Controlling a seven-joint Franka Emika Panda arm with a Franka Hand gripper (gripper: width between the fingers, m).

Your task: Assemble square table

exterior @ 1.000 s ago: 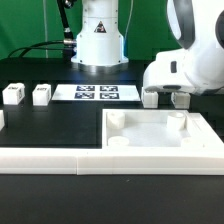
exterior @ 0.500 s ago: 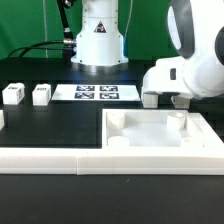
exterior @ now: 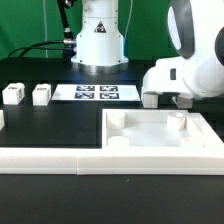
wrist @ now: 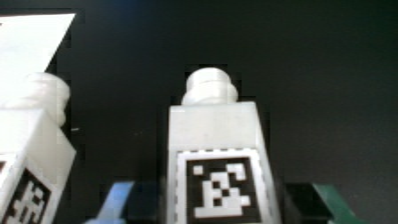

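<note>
Down at the exterior view's right, just past the far edge of the large white plastic square slab [exterior: 160,152], the gripper [wrist: 222,206] straddles a short white tagged block leg [wrist: 221,130]. The jaws are closed on both flanks, the leg clamped between them. One flank is tight: a second white block leg [wrist: 32,125] stands just beside. A spare white leg [exterior: 12,94] and its twin [exterior: 41,94] sit far left, well apart.

Bright, even light fills the exterior view. The large white plastic square slab [exterior: 160,135] glares almost featureless, with only faint grey shadows inside its rim. The wrist view is dimmer and blurred: the short white block leg [wrist: 217,140] looks soft-edged, but its tag is clear.
</note>
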